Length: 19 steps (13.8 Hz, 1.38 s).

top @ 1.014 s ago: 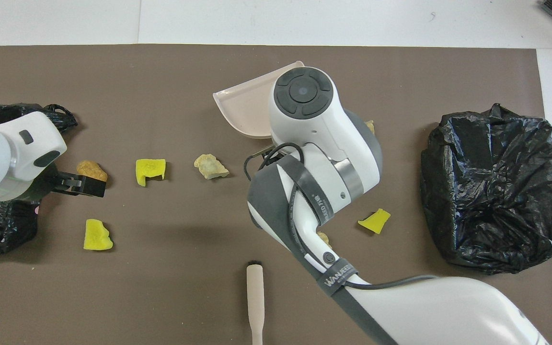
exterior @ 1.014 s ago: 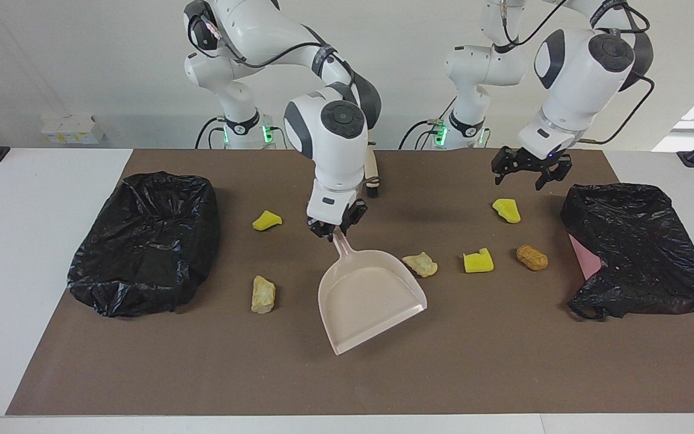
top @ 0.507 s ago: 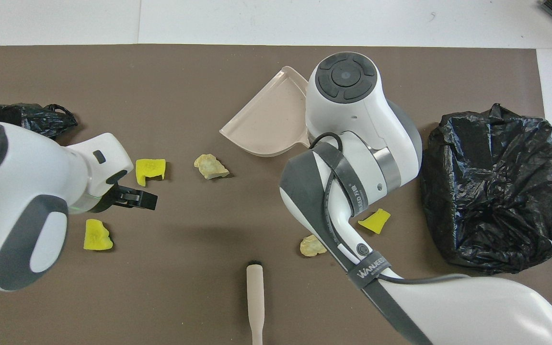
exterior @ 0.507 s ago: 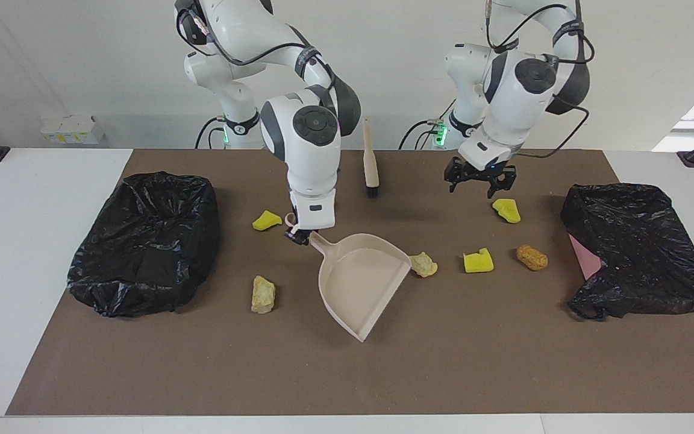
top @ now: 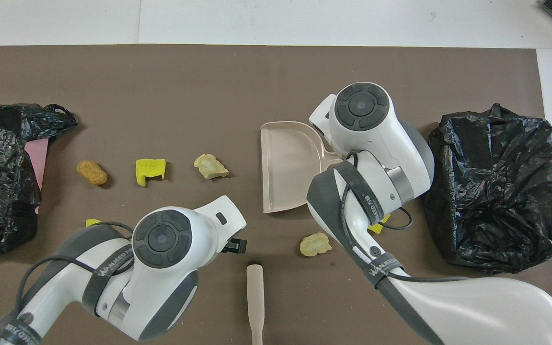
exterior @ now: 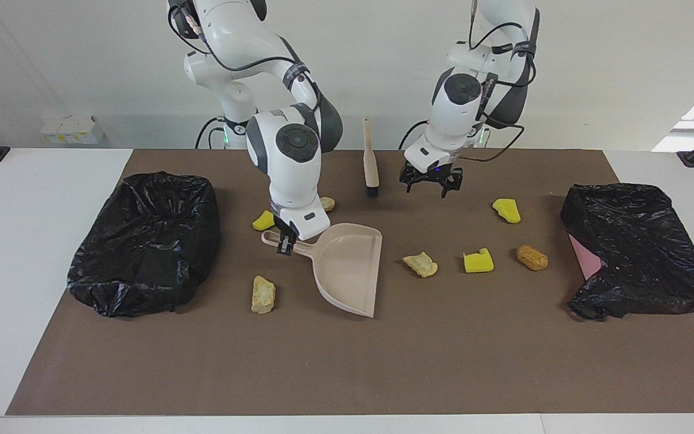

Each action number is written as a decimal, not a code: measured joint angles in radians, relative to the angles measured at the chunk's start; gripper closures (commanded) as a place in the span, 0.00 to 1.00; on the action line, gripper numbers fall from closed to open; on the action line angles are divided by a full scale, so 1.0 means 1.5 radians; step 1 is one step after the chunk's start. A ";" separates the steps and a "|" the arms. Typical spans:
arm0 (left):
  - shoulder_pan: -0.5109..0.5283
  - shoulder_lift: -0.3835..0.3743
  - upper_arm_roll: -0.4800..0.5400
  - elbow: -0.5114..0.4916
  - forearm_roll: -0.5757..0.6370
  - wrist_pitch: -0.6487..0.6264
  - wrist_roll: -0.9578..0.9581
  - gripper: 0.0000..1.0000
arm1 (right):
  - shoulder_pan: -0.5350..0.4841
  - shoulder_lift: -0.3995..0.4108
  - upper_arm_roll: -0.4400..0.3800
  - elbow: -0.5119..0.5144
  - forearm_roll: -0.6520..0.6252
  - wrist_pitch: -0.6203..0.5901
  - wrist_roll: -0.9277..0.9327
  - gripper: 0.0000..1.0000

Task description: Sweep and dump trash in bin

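seven trash lumps [exterior: 420, 264], two black bags [exterior: 145, 241], one dustpan [exterior: 347, 265] clamped in right gripper [exterior: 285, 241] fingers, one brush [exterior: 371, 158]; left gripper [exterior: 431, 179] fingers apart.

The right hand [exterior: 285, 243] points straight down, clamped tight. The left hand [exterior: 430, 184] hangs low from a bent arm, fingers spread wide.

A robotics lab: two white robot arms [exterior: 287, 138] stand bolted at a white table [exterior: 34, 253] covered by a brown mat [exterior: 443, 361], against a bare white wall [exterior: 82, 60].
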 measured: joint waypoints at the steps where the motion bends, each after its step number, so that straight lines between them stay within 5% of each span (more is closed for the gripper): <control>1: -0.021 0.000 0.000 -0.012 0.000 0.007 -0.017 0.00 | 0.005 0.000 0.000 -0.013 -0.006 0.017 0.000 1.00; 14: -0.316 -0.112 -0.004 -0.220 -0.009 0.132 -0.351 0.00 | 0.007 0.000 0.000 -0.031 -0.011 0.049 -0.015 1.00; 16: -0.329 -0.112 -0.004 -0.224 -0.013 0.134 -0.365 0.32 | 0.007 0.000 0.000 -0.032 -0.011 0.049 -0.015 1.00; 18: -0.340 -0.113 -0.004 -0.229 -0.017 0.134 -0.395 0.36 | 0.007 0.000 0.000 -0.032 -0.010 0.049 -0.013 1.00; 19: -0.346 -0.112 -0.004 -0.232 -0.017 0.134 -0.404 0.52 | 0.007 0.000 0.000 -0.032 -0.010 0.049 -0.011 1.00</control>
